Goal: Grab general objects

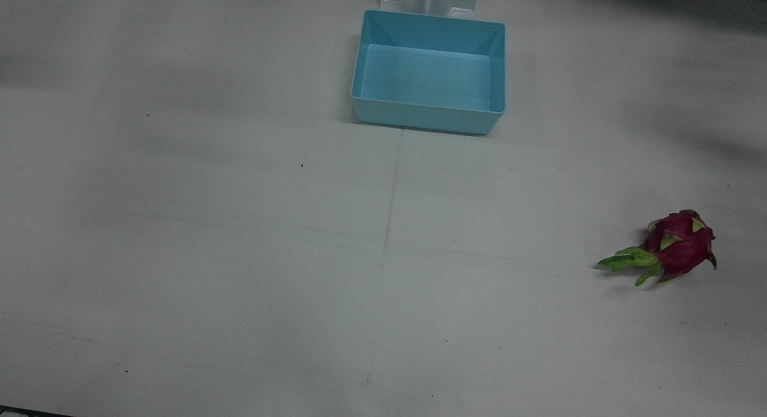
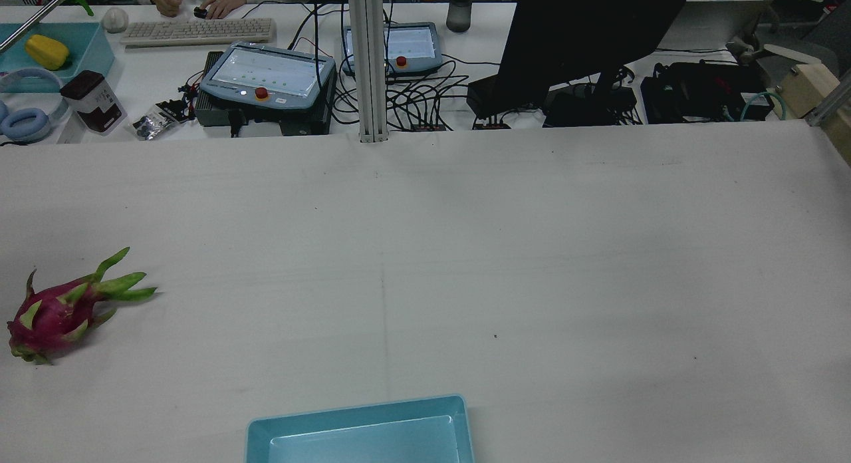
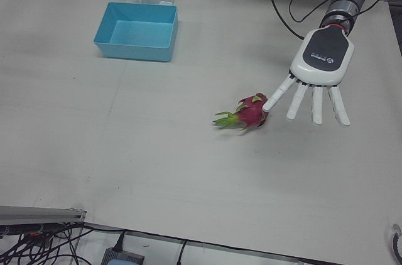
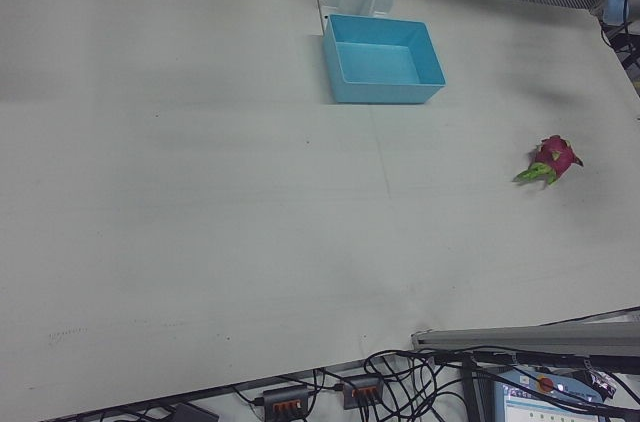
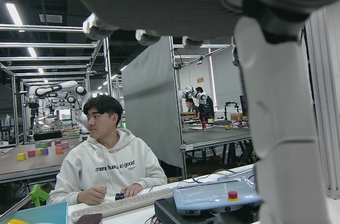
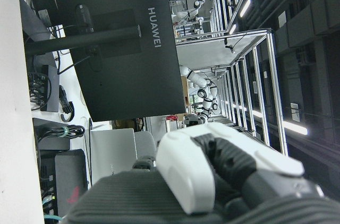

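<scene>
My left hand hangs splayed and empty beside the dragon fruit, blue bin upper left, nothing between.

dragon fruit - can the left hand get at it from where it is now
Probably yes. The left hand hovers open right beside the dragon fruit, fingers spread and pointing sideways, and nothing lies between them on the table. The blue bin stands well away.
</scene>
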Available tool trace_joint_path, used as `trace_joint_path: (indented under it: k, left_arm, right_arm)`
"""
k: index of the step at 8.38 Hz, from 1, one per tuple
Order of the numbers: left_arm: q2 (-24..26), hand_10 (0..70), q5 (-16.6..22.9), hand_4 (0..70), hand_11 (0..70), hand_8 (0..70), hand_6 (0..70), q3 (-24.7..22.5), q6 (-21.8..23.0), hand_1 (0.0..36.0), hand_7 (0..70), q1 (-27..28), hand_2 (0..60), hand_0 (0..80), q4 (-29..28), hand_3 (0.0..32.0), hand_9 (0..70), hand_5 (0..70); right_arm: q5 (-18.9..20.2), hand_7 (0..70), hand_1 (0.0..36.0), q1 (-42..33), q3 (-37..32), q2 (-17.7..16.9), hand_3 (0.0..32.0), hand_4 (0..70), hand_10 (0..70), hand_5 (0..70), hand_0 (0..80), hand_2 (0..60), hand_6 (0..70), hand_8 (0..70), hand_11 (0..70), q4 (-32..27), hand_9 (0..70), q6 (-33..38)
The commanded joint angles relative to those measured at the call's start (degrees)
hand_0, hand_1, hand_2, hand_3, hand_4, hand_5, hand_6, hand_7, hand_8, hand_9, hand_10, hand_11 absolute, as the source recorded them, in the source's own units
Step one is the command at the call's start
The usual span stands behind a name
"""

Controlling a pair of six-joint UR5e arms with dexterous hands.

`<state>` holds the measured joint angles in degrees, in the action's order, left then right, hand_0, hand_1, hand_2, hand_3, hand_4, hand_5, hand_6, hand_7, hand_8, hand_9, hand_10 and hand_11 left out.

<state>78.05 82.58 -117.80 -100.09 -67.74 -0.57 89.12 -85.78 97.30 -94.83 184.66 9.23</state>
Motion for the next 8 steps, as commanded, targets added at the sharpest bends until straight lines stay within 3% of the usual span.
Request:
trace_joint_path:
  k: [1,3,4,5,7,8]
  left_arm:
    - [-4.91,0.0,5.64,0.0,0.0,0.0,0.0,-0.15,0.58,18.5,0.0,0.32,2.8,52.0,-4.17,32.0,0.0,0.0]
    - [-5.27,0.0,10.92,0.0,0.0,0.0,0.0,-0.15,2.35,17.5,0.0,0.5,1.4,51.1,-2.52,32.0,0.0,0.0]
    - [-5.19,0.0,11.81,0.0,0.0,0.0,0.0,-0.06,6.88,18.0,0.0,0.85,2.0,51.8,-2.51,32.0,0.0,0.0]
    - [-5.27,0.0,15.91,0.0,0.0,0.0,0.0,-0.23,11.8,19.3,0.0,1.46,2.2,53.0,-3.03,32.0,0.0,0.0]
    - [-4.49,0.0,14.99,0.3,0.0,0.0,0.0,0.38,12.12,18.7,0.0,1.64,3.4,52.2,-4.0,32.0,0.0,0.0]
    - [-3.7,0.0,13.68,2.2,0.0,0.0,0.0,1.08,12.11,20.2,0.0,1.64,4.9,53.6,-4.35,32.0,0.0,0.0]
  right_arm:
    - [0.0,0.0,0.0,0.0,0.0,0.0,0.0,0.0,0.0,0.0,0.0,0.0,0.0,0.0,0.0,0.0,0.0,0.0]
    - [0.0,0.0,0.0,0.0,0.0,0.0,0.0,0.0,0.0,0.0,0.0,0.0,0.0,0.0,0.0,0.0,0.0,0.0]
    - [0.0,0.0,0.0,0.0,0.0,0.0,0.0,0.0,0.0,0.0,0.0,0.0,0.0,0.0,0.0,0.0,0.0,0.0]
    - [0.0,0.0,0.0,0.0,0.0,0.0,0.0,0.0,0.0,0.0,0.0,0.0,0.0,0.0,0.0,0.0,0.0,0.0]
    - [-0.09,0.0,0.0,0.09,-0.26,0.0,0.0,0.0,0.0,0.0,0.0,0.0,0.0,0.0,0.0,-0.09,0.0,0.0]
    - [-0.09,0.0,0.0,0.17,-0.35,0.0,0.0,0.0,0.0,0.0,0.0,0.0,0.0,0.0,0.0,-0.09,0.0,-0.09]
